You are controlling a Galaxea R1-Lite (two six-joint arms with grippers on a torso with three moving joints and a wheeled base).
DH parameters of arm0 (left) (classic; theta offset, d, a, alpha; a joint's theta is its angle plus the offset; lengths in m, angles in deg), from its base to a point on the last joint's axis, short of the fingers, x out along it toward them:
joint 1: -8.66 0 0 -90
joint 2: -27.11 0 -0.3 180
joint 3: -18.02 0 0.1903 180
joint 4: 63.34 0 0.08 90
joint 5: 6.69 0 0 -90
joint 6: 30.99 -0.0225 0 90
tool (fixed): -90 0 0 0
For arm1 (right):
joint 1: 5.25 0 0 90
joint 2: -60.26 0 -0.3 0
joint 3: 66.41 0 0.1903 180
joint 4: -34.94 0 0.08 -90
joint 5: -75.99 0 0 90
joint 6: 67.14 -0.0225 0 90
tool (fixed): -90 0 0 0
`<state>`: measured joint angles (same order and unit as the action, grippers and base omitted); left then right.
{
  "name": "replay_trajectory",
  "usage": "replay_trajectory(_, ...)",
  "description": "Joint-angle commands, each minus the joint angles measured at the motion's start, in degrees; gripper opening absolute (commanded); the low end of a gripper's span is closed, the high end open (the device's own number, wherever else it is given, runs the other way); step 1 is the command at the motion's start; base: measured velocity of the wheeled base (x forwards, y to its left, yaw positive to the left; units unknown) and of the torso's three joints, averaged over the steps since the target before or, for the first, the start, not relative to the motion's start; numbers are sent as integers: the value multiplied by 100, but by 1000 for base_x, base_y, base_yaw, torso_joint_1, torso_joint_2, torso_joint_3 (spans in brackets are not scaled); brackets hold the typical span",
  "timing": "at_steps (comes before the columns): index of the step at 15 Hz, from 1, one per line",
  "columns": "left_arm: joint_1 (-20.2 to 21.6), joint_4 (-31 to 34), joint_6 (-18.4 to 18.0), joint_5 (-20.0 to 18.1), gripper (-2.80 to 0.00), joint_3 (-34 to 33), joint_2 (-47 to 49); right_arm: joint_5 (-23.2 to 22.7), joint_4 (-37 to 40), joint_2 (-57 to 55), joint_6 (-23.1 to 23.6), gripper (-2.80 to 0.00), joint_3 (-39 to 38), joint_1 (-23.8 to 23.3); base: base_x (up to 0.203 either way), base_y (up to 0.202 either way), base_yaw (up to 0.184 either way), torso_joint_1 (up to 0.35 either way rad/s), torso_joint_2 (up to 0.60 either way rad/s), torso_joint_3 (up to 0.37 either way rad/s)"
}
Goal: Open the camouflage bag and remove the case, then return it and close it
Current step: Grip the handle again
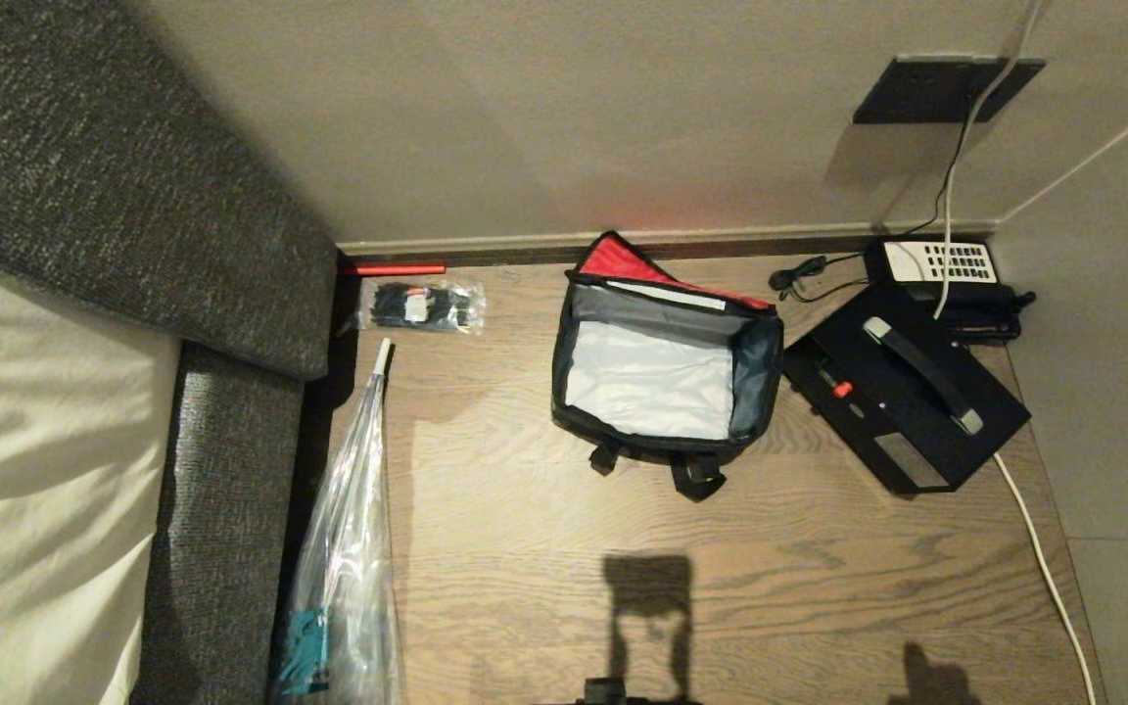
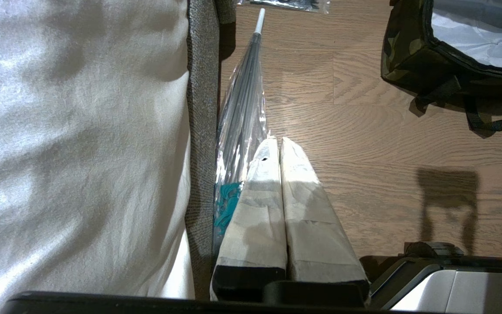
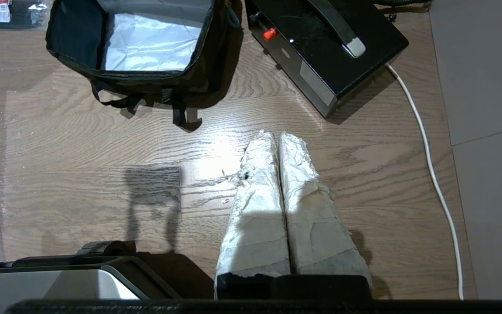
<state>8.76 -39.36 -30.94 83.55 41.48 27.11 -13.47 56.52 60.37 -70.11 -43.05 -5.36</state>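
Observation:
The camouflage bag (image 1: 667,377) stands open on the wooden floor, its red-lined lid folded back against the wall and its pale grey inside bare. The black case (image 1: 902,392) lies on the floor just right of the bag, tilted, with a red spot and a grey-ended handle on top. Neither gripper shows in the head view. My left gripper (image 2: 277,140) is shut and empty beside the sofa, well short of the bag (image 2: 425,65). My right gripper (image 3: 276,136) is shut and empty over bare floor, short of the bag (image 3: 155,83) and the case (image 3: 320,48).
A grey sofa (image 1: 231,294) with a white cushion fills the left side. A clear-wrapped umbrella (image 1: 353,548) lies along it. A clear packet of black items (image 1: 422,305) sits near the wall. A black telephone (image 1: 946,269) and a white cable (image 1: 1039,548) are at the right.

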Motion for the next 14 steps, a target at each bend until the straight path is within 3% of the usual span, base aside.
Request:
replay_trajectory(1, -1, -1, 4, 2, -280, -1, 0, -1, -5, 147, -3, -280, -73, 0, 0, 0, 0, 0, 0, 0)
replay_trajectory(14, -1, -1, 4, 2, -280, -1, 0, -1, -5, 147, -4, -280, -72, 2, 0, 0, 0, 0, 0, 0)
